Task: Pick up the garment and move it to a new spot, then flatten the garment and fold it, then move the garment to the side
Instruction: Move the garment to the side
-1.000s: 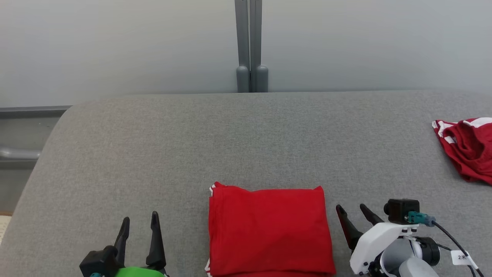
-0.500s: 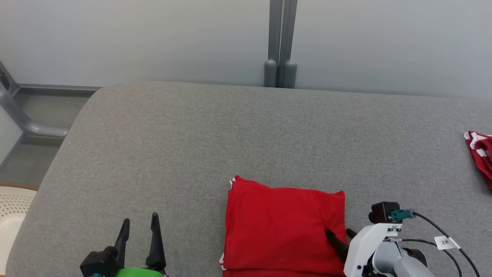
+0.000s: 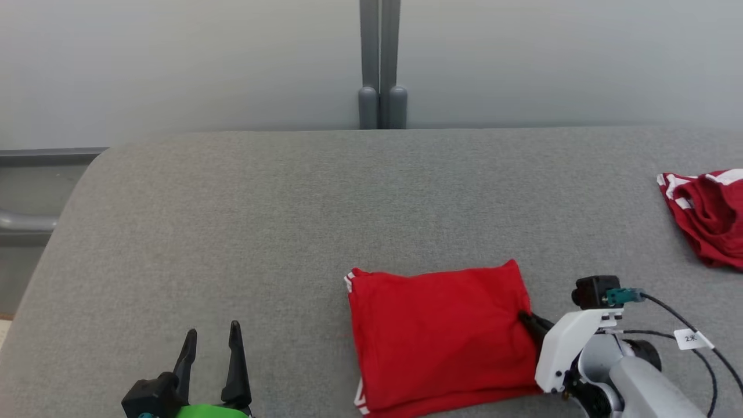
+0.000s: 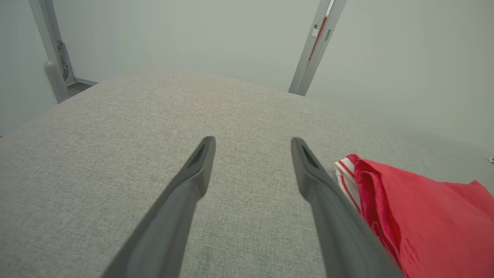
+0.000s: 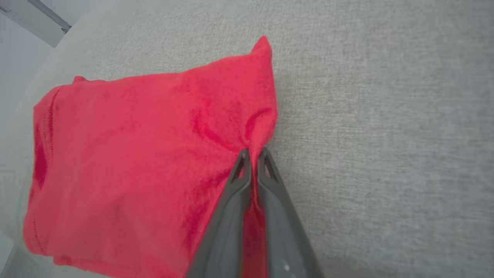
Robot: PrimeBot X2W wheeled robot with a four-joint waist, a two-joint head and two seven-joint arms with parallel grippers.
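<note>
1. I am standing in what is looking like a robotics lab or test room, not a home.
2. Bare, pale wall panels (image 3: 174, 58) are rising behind the work area, with a pair of grey metal posts (image 3: 381, 64) joining them.
3. A wide surface covered in plain grey fabric (image 3: 232, 232), rounded at its corner, is serving as the workbench.
4. A grey metal rail (image 3: 23, 220) is running low along the wall at the far left.
5. A small black camera (image 3: 592, 290) is sitting on a white robot wrist (image 3: 566, 348), and its black cable (image 3: 667, 305) is carrying a white numbered tag (image 3: 691, 338).
6. A folded red garment (image 3: 441, 337) and a crumpled red-and-white garment (image 3: 708, 223) are lying well apart on the fabric.
</note>
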